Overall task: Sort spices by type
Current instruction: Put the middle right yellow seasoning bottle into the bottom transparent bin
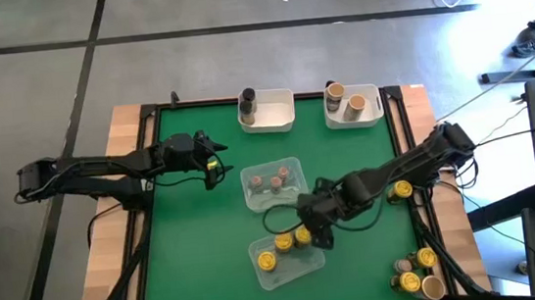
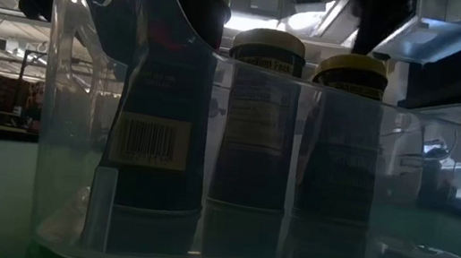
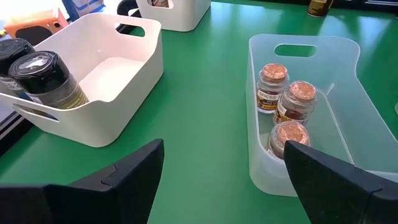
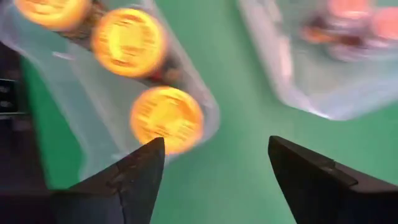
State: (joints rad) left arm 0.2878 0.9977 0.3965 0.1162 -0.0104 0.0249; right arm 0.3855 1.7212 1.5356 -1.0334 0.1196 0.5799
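Observation:
Three yellow-lidded spice jars point(image 4: 166, 119) stand upright in a clear tray point(image 1: 287, 253) near the table's front. My right gripper point(image 4: 214, 146) hangs open just above that tray's far right corner and holds nothing. A second clear tray point(image 3: 311, 112) holds three reddish-topped jars point(image 3: 292, 102). My left gripper point(image 3: 224, 149) waits open to the left of it, above the mat. Two black-lidded jars are in the left white bin point(image 1: 272, 115). Tan-lidded jars point(image 1: 345, 99) stand in the right white bin point(image 1: 367, 111).
One yellow-lidded jar point(image 1: 402, 190) stands alone near the right edge. A cluster of jars point(image 1: 417, 271) sits at the near right corner. Green mat lies bare between the trays and the bins. A raised frame point(image 1: 147, 230) borders the table.

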